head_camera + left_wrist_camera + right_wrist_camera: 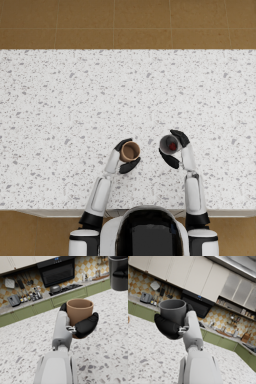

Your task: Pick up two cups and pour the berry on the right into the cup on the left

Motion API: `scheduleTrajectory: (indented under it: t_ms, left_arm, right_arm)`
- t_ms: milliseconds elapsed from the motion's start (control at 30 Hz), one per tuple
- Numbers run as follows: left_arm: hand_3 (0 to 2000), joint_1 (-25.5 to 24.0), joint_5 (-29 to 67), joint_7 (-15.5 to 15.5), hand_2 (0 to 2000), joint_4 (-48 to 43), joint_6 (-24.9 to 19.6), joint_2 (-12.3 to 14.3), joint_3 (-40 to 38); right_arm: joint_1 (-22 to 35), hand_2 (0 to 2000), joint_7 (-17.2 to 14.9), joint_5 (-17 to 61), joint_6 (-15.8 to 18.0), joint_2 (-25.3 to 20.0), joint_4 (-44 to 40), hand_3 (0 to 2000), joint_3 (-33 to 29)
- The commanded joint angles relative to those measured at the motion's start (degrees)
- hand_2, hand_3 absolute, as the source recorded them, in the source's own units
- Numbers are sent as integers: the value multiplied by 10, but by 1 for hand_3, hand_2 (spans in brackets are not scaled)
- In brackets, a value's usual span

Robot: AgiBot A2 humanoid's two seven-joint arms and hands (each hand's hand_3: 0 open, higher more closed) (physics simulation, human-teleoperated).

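Now the berry (172, 146) is showing as a small red spot inside the grey cup (169, 145), and only the head view is looking down into that cup far enough to reveal it. The right hand (176, 148) is wrapping its dark fingers around the grey cup's wall, holding it upright above the speckled tabletop (60, 110), toward the near edge and right of the middle. Just beside it, the left hand (126, 156) is gripping the brown cup (130, 151) in the same way, also upright, the two cups standing near each other but apart. In the left wrist view the brown cup (79, 311) is sitting in the left hand (81, 324) with its rim level, and its inside is looking bare as far as the view reaches; the grey cup (119, 272) is appearing at that picture's corner, cut off by the edge. The right wrist view is showing the grey cup (173, 311) from the side in the right hand (169, 326), so the berry is hidden behind the wall. A kitchen counter (70, 293) with a stove and green cabinets is filling the background of both wrist views, its small utensils being too blurred to make out.
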Motion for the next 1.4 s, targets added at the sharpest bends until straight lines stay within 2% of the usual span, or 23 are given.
scheduleTrajectory:
  t_ms: [33,433,567,767,1133,1333,1367,1400]
  left_arm:
    - [1280,16,1,0,2000,7,0,9,5]
    - [1280,25,4,0,2000,28,-1,20,14]
    - [1280,26,4,0,2000,32,-1,23,12]
    - [1280,19,60,0,2000,36,-1,23,10]
    - [1280,20,69,0,2000,36,-1,27,8]
    - [1280,39,69,0,2000,49,-1,38,10]
    - [1280,27,69,0,2000,49,-1,33,10]
    - [1280,46,69,0,2000,56,-1,42,9]
  right_arm:
    - [39,2000,0,18,0,-13,9,1280,22]
    - [82,2000,1,238,6,-46,45,1280,78]
    - [83,2000,1,312,8,-50,51,1280,90]
    - [81,2000,1,422,8,-54,59,1280,105]
    - [80,2000,2,624,8,-63,79,1280,129]
    - [79,2000,2,735,9,-70,89,1280,141]
    - [78,2000,2,753,7,-70,91,1280,144]
    - [79,2000,2,771,6,-72,96,1280,146]
